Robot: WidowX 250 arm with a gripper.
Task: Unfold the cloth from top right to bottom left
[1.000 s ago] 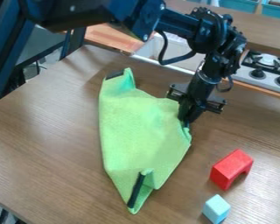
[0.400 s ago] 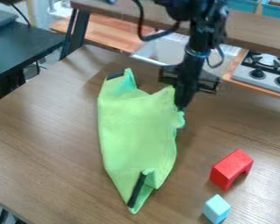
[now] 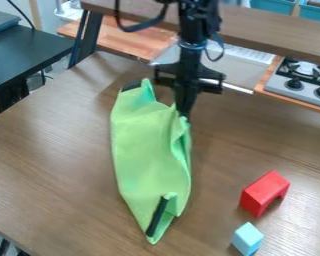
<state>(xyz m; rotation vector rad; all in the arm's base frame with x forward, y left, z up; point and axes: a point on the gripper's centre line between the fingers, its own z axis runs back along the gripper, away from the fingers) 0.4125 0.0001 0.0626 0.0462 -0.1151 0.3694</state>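
The black gripper (image 3: 184,112) hangs at the upper right edge of the cloth, shut on a bit of its fabric. Green cloth (image 3: 148,155) lies as a long, narrow, partly folded shape left of centre on the table. Its right side is bunched and creased below the fingertips. Dark strips show at the cloth's top left corner and along the fold near its bottom tip.
A red arch block (image 3: 264,192) and a light blue block (image 3: 247,238) sit to the right on the wooden table (image 3: 49,150). Behind the table's far edge are a sink, a stove (image 3: 299,82) and a raised wooden shelf (image 3: 276,32).
The gripper has moved left and slightly up the view, drawing the cloth's right edge with it. The cloth has become narrower, while its top left corner and bottom tip have stayed about where they were.
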